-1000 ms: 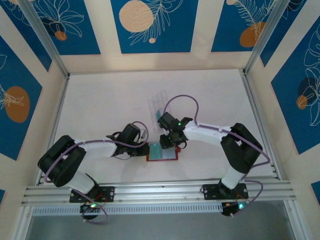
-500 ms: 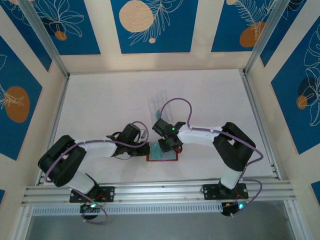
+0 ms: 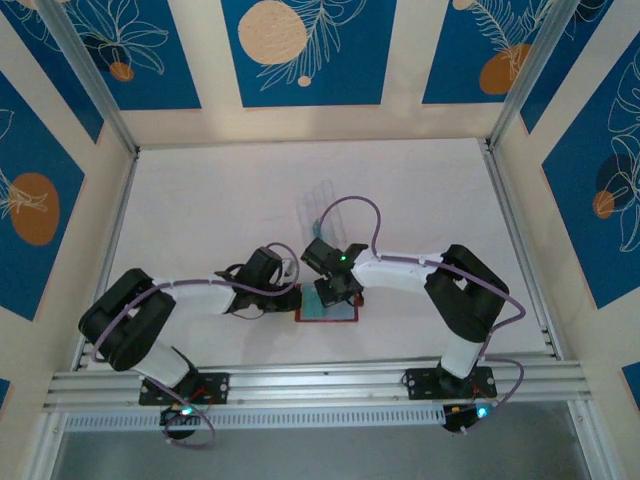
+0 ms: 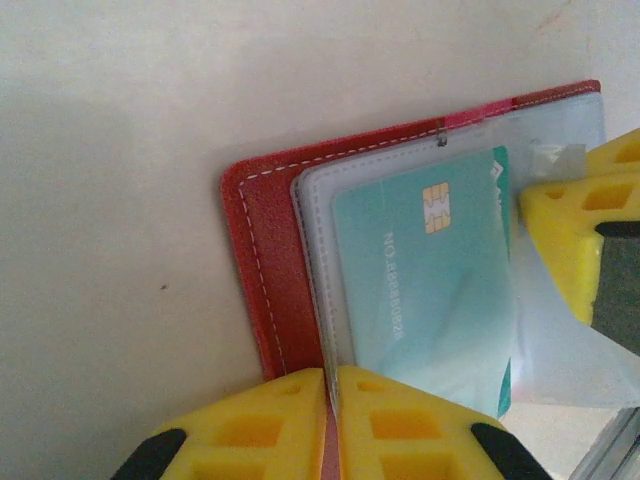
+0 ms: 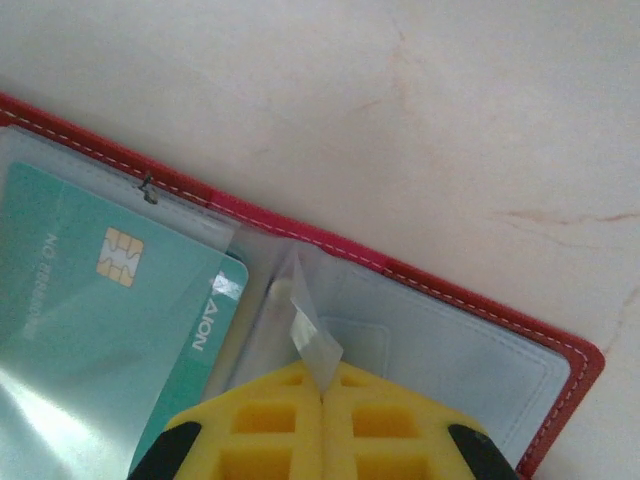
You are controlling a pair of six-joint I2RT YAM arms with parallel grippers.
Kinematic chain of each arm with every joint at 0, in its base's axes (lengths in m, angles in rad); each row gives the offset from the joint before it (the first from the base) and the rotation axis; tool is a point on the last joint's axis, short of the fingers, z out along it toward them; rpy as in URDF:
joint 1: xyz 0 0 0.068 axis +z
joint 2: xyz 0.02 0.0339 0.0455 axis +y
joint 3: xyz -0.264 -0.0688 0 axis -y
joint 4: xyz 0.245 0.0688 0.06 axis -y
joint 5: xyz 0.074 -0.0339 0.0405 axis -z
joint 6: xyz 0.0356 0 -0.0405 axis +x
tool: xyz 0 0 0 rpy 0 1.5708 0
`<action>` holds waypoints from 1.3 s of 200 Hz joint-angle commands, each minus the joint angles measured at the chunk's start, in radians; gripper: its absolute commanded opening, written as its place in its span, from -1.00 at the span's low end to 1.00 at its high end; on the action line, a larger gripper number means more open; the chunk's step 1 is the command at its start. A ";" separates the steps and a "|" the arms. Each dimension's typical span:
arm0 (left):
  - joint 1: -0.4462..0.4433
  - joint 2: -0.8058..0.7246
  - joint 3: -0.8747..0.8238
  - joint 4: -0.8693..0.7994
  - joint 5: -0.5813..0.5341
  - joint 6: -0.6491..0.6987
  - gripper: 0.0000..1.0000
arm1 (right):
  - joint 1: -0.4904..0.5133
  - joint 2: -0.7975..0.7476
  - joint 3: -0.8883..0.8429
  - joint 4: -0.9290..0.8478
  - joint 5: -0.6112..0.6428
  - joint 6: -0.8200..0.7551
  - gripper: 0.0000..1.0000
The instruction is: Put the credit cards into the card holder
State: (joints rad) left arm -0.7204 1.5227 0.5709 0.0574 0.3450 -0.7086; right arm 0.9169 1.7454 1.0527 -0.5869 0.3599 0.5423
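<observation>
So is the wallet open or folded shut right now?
Open. The wallet lies spread flat, clear inner sleeves up on both halves, a teal card mostly under one.

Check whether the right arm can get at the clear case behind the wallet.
Probably yes: the clear case lies beyond the right gripper over bare table, but its jaws are pinching a clear flap of the card holder and must release first.

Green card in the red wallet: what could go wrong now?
1. The card sits only partly in its clear pocket, one end poking out, so it may slide out.
2. The right gripper is shut on a thin clear flap, which might crease or tear if pulled.
3. The left gripper pinches just the edge of the card holder; that grip could slip.
</observation>
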 commanded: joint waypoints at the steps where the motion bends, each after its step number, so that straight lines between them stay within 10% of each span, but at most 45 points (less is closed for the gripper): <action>1: -0.038 0.050 -0.033 -0.079 -0.046 -0.012 -0.76 | 0.007 0.009 0.042 -0.065 -0.002 0.005 -1.00; 134: -0.061 0.072 -0.037 -0.041 -0.047 -0.057 -0.76 | 0.004 0.055 0.151 -0.055 -0.161 0.046 -0.17; 260: -0.064 0.043 -0.069 0.008 -0.031 -0.108 -0.75 | -0.009 0.083 0.205 0.131 -0.261 0.105 -0.12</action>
State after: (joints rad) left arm -0.7597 1.5410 0.5522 0.1425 0.3279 -0.8040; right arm 0.8967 1.7950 1.1923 -0.5957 0.1905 0.6109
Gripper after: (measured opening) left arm 0.121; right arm 0.442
